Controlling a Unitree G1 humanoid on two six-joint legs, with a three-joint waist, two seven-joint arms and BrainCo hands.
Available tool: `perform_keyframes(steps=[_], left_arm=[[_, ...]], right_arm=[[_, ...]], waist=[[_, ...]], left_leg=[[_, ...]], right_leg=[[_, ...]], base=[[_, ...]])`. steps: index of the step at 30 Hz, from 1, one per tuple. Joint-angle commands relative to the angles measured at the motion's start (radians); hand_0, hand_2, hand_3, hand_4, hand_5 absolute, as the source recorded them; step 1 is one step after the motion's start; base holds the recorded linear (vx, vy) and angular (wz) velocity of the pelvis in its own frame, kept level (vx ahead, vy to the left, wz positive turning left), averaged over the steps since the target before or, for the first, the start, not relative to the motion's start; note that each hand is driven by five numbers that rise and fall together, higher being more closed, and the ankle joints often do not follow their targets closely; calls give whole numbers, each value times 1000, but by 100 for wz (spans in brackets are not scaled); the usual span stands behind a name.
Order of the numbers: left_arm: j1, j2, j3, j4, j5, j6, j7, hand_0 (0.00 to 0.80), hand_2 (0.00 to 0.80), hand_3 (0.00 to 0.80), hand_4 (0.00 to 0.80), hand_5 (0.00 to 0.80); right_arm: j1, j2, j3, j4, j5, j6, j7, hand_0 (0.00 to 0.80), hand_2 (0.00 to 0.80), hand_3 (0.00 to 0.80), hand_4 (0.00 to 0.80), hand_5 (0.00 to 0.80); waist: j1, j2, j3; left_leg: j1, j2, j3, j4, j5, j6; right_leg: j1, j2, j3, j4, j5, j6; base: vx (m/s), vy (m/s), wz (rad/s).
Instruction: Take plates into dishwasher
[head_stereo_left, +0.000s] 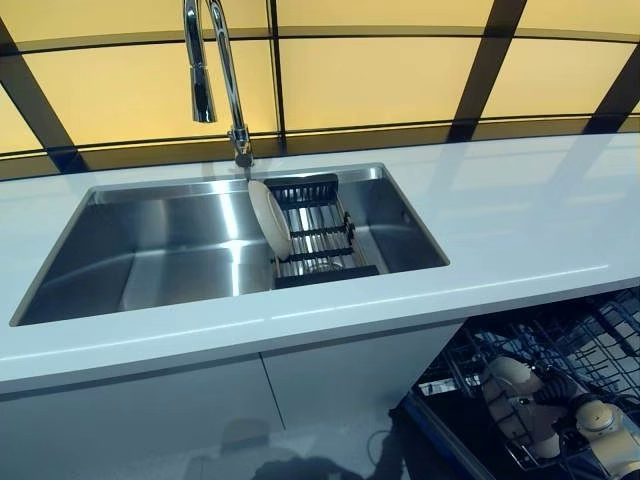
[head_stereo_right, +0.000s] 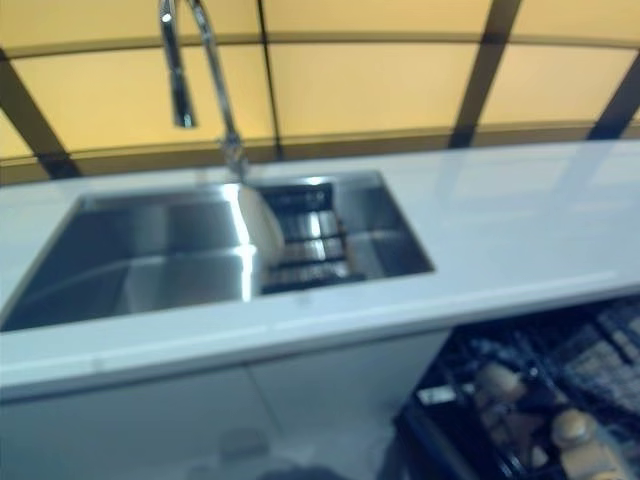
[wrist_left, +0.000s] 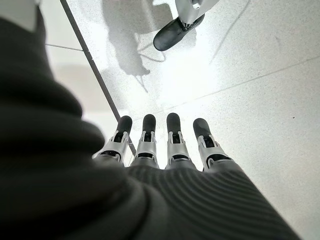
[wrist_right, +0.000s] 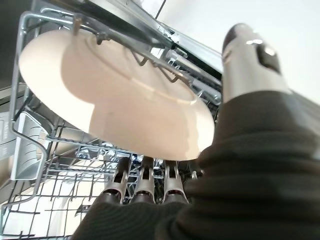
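Down in the lower right of the frame, the right hand (wrist_right: 150, 187) is apparently open beside a plate (wrist_right: 115, 100) standing in the dishwasher rack (wrist_right: 35, 145); another plate (head_stereo_left: 269, 218) is waiting in the sink (head_stereo_left: 170, 250). Left hand (wrist_left: 160, 150) is hanging straight-fingered.

White countertop (head_stereo_left: 520, 220) with inset steel sink (head_stereo_left: 170, 250), black drying rack (head_stereo_left: 318, 235) inside it holding one upright plate (head_stereo_left: 269, 218).

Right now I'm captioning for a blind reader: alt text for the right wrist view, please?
The right hand is open beside a cream plate, inside the wire dishwasher rack.
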Motion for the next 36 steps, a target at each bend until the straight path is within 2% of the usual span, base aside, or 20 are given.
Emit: perform_keyframes(steps=[1,11,18,21,24,26,28,32,35,36], left_arm=[[-32,29,13,26,59,1,5,0,0,0,0,0],[-16,44,39,27,43,-7,5,0,0,0,0,0],[-20,63,36,50,19,-20,-3,0,0,0,0,0],[-27,62,18,68,1,-30,-2,0,0,0,0,0],[-27,60,2,78,-16,-39,1,0,0,0,0,0],[-22,59,-5,79,-22,-47,2,0,0,0,0,0],[-20,58,-11,79,-28,-51,-1,0,0,0,0,0],[-20,53,-21,70,-43,-45,-7,0,0,0,0,0],[-20,50,-30,64,-41,-38,-9,0,0,0,0,0],[-22,49,-35,62,-40,-34,-11,0,0,0,0,0]], right_arm=[[-39,-35,-79,-38,-17,18,-23,0,0,0,0,0],[27,-199,-321,-130,52,112,9,0,0,0,0,0],[80,-320,-486,-81,187,120,-9,0,0,0,0,0],[81,-381,-544,20,294,90,-63,0,0,0,0,0],[62,-413,-582,56,359,-2,-127,0,0,0,0,0],[49,-425,-596,35,369,-28,-166,0,0,0,0,0],[30,-440,-605,7,354,-71,-223,0,0,0,0,0],[-44,-478,-590,-81,290,-104,-289,0,0,0,0,0],[-114,-511,-546,-124,201,-114,-312,0,0,0,0,0],[-162,-541,-508,-149,125,-139,-307,0,0,0,0,0]], waist=[[13,-14,-5],[-17,-32,0],[-30,-50,-5],[-27,-57,-13],[-21,-60,-19],[-16,-61,-21],[-11,-59,-22],[8,-56,-26],[25,-54,-25],[38,-54,-24]], left_leg=[[15,27,38,5,-69,23],[19,28,50,5,-75,24],[22,30,55,5,-79,25],[23,30,52,5,-81,25],[25,30,46,5,-80,23],[22,29,41,5,-75,23],[20,26,31,5,-74,24],[6,19,16,5,-57,25],[-1,15,-4,5,-53,23],[-6,12,-16,5,-50,22]], right_leg=[[24,-18,-17,5,-45,92],[20,-10,2,10,-38,95],[23,-5,11,9,-35,95],[27,-2,12,5,-35,94],[32,-1,10,3,-37,93],[31,-1,12,4,-36,90],[32,0,13,4,-39,89],[27,-1,9,3,-38,79],[29,-1,2,3,-42,76],[29,-2,-5,3,-45,75]], base=[[0,0,0],[0,0,0],[4,9,-3],[18,21,-6],[0,0,0],[0,0,0],[0,0,0],[4,6,1],[12,16,7],[16,13,14]])
